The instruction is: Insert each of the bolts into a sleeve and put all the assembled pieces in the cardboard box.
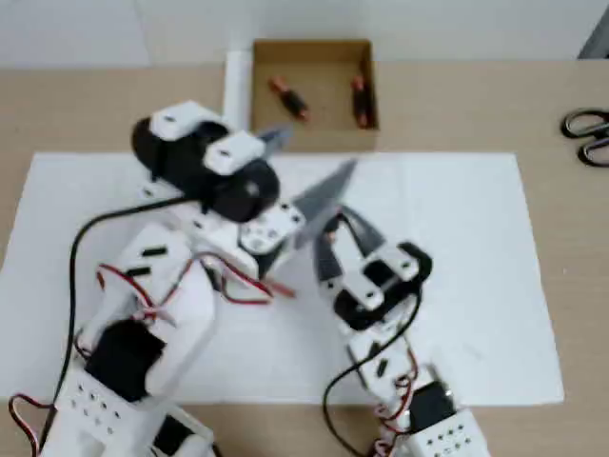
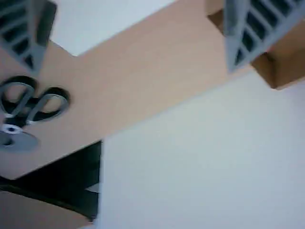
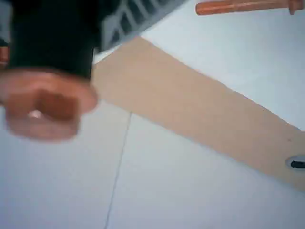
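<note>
The cardboard box [image 1: 314, 57] stands at the back of the table with two black-and-orange assembled pieces [image 1: 288, 98] inside. My right gripper [image 1: 338, 236] hovers over the middle of the white sheet, shut on a black sleeve [image 3: 50, 40] with an orange bolt head [image 3: 45, 107] sticking out of its end. A loose orange bolt [image 3: 243, 6] lies on the sheet, also seen beside the left arm as the bolt [image 1: 281, 288]. My left gripper [image 1: 319, 154] hangs open and empty just in front of the box, its grey fingers [image 2: 243, 33] spread wide.
A white paper sheet [image 1: 457, 286] covers most of the wooden table. Scissors [image 1: 585, 133] lie at the far right edge, also seen as scissors [image 2: 28, 102]. A white strip [image 1: 237, 86] lies against the box's left side.
</note>
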Robot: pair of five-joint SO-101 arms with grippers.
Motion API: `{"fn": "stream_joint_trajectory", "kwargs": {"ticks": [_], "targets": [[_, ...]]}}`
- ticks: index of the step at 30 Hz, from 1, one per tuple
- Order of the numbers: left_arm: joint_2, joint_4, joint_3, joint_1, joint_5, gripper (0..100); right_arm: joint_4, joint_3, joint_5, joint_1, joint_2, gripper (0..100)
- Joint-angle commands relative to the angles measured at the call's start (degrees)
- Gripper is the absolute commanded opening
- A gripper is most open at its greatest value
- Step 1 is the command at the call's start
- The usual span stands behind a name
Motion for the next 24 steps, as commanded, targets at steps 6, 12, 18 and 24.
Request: {"fn": "stream_joint_trajectory", "kwargs": {"ticks": [6, 12, 18, 24], "targets": [[-16.9, 0.5, 14.2, -11.2, -0.4, 2, 8.0, -1.3, 0.0, 0.0, -0.7, 0.4], [-38.1, -3.4, 35.1, -16.0, -0.5, 1, 25.5, -14.2, 0.4, 7.3, 1.5, 0.4], [-49.7, -7.0, 47.5, -22.2, -0.3, 1, 20.1, -25.2, 7.5, 17.7, 19.3, 0.4], [-49.7, -7.0, 47.7, -28.0, 6.1, 1, 4.4, -41.3, 8.0, 17.9, 48.9, 0.4]]}}
